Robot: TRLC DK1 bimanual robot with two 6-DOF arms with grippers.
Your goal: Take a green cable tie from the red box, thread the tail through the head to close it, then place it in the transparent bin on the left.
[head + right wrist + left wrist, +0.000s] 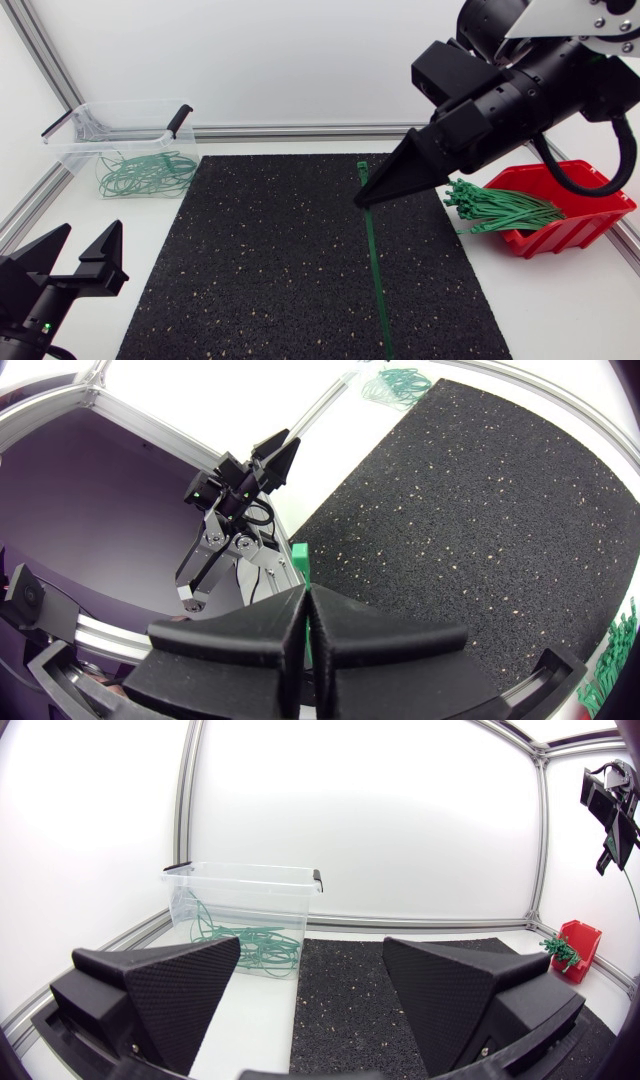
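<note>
My right gripper (pixel 362 200) hangs above the black mat (pixel 260 270), shut on a straight green cable tie (pixel 376 270) near its head end; the tail hangs down toward the mat's front edge. In the right wrist view the tie's head (pixel 301 556) sticks out past the closed fingertips (pixel 306 598). The red box (pixel 580 205) at the right holds several green ties (pixel 500 210). The transparent bin (pixel 75 150) at the back left contains closed green ties (pixel 145 172). My left gripper (pixel 72 258) rests open at the front left, nothing between its fingers (pixel 160 995).
The bin (pixel 245 880) has black handle clips on its rim. An aluminium frame rail (pixel 300 131) runs along the table's back and sides. The red box (pixel 578 948) appears far off to the side in the left wrist view.
</note>
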